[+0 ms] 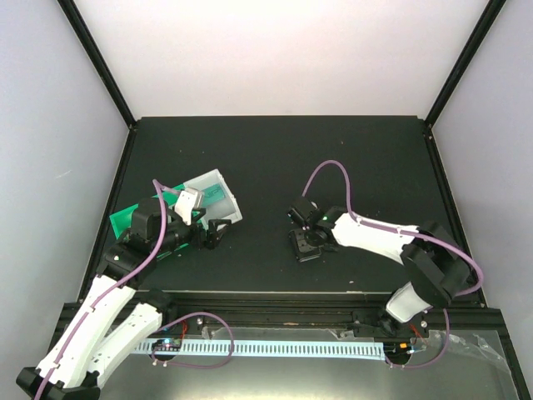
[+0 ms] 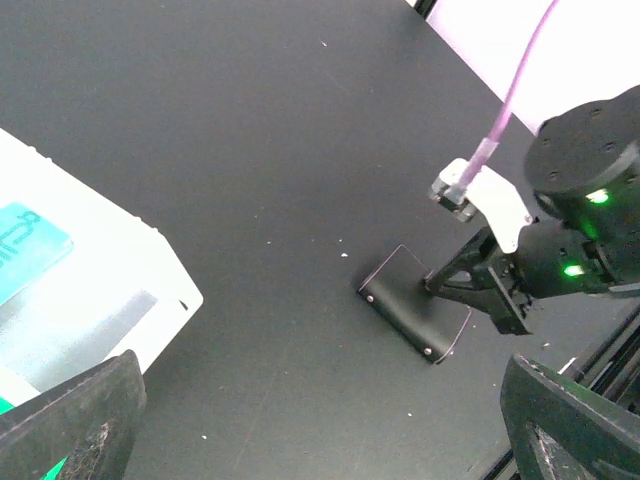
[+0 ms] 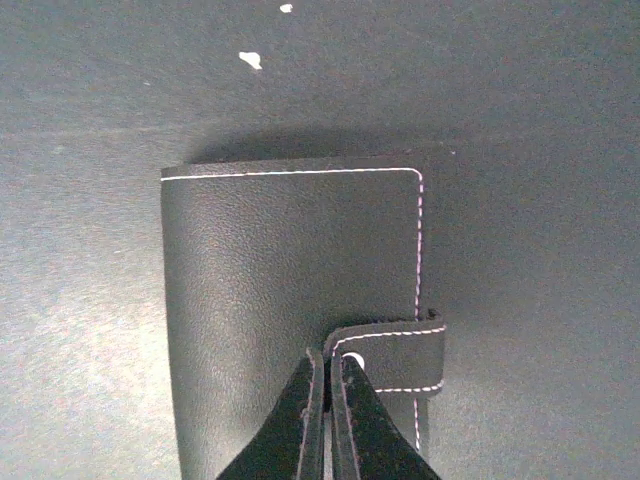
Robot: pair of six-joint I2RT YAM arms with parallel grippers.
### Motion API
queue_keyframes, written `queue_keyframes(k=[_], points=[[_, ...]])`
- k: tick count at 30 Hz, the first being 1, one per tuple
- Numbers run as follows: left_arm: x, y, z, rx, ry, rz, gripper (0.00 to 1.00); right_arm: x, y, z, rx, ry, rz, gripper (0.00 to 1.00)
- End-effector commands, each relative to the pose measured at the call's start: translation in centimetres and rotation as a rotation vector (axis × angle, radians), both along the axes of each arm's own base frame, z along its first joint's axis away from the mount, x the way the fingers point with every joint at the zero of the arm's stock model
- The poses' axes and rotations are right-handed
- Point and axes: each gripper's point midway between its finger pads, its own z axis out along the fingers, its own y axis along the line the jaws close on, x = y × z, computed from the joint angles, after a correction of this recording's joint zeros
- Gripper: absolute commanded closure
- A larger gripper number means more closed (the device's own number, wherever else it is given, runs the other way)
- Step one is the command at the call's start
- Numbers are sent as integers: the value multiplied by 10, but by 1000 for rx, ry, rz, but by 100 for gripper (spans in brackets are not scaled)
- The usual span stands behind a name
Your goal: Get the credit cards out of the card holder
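Observation:
The card holder (image 3: 270, 270) is a closed black leather wallet with white stitching and a snap strap (image 3: 400, 350). It lies flat on the black table, also seen in the top view (image 1: 305, 247) and the left wrist view (image 2: 410, 312). My right gripper (image 3: 328, 358) is shut, its tips pinching the free end of the strap beside the snap. My left gripper (image 2: 320, 430) is open and empty, to the left of the holder near the white bin. A teal credit card (image 2: 22, 243) lies in the white bin (image 2: 130, 290). No whitish card shows.
The white bin (image 1: 234, 200) stands tilted at the left, beside a green tray (image 1: 125, 219). The table's front rail runs under the right arm (image 2: 600, 350). Small white specks lie on the table.

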Motion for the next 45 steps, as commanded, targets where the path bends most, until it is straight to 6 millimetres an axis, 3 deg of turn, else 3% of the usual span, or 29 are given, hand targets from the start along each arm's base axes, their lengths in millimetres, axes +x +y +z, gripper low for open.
queue_keyframes(k=[1, 10, 14, 19, 26, 31, 40, 43, 45], points=[[4, 6, -5, 14, 22, 44, 1, 2, 16, 29, 144, -64, 1, 99], [9, 13, -21, 5, 147, 146, 7, -14, 50, 65, 425, -110, 66, 99], [2, -14, -26, -94, 228, 26, 12, -21, 66, 90, 583, -114, 91, 99], [-22, -55, -23, -298, 293, -204, 13, -33, 82, 114, 748, -91, 126, 99], [-25, -72, -37, -475, 371, -208, 5, -40, 93, 137, 906, -89, 138, 99], [-28, -82, -41, -574, 397, -233, 5, -49, 105, 149, 1005, -49, 177, 99], [-22, -95, -45, -583, 414, -227, 19, -64, 120, 168, 1084, -15, 234, 99], [-20, -94, -44, -607, 408, -212, 33, -68, 121, 170, 1094, -2, 239, 99], [-20, -92, -44, -613, 407, -202, 52, -70, 120, 171, 1098, -3, 241, 99]])
